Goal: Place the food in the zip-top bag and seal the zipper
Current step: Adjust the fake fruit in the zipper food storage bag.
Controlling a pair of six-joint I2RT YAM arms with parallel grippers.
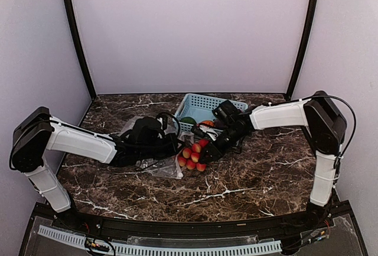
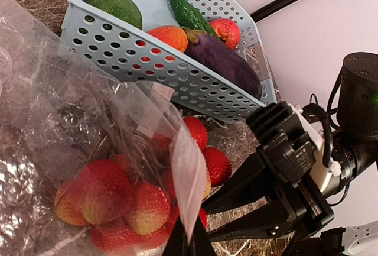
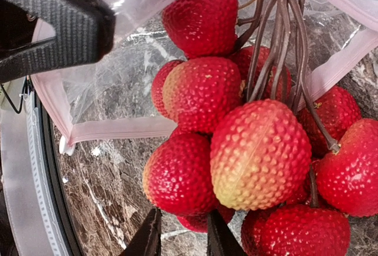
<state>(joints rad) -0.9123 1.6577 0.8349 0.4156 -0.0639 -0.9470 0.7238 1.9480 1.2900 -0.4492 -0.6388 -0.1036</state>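
Observation:
The cluster of red-yellow balls [image 1: 192,155] lies on the table at the mouth of the clear zip-top bag [image 1: 155,162], partly inside it. My left gripper [image 2: 189,242] is shut on the bag's upper mouth edge and holds it up. The pale zipper strip [image 3: 118,129] runs behind the cluster [image 3: 248,143]. My right gripper [image 3: 183,239] is partly open at a lower ball of the cluster. In the top view the left gripper [image 1: 175,148] and the right gripper [image 1: 208,151] stand on either side of the cluster. The mango [image 2: 171,36], pepper [image 2: 189,13], eggplant [image 2: 224,61] and round red fruit lie in the basket.
The light blue lattice basket [image 1: 209,107] stands just behind both grippers, and also holds a round green fruit [image 2: 115,7]. The right gripper's black body [image 2: 283,167] is close beside the bag mouth. Marble table top [image 1: 260,173] extends to the front and right.

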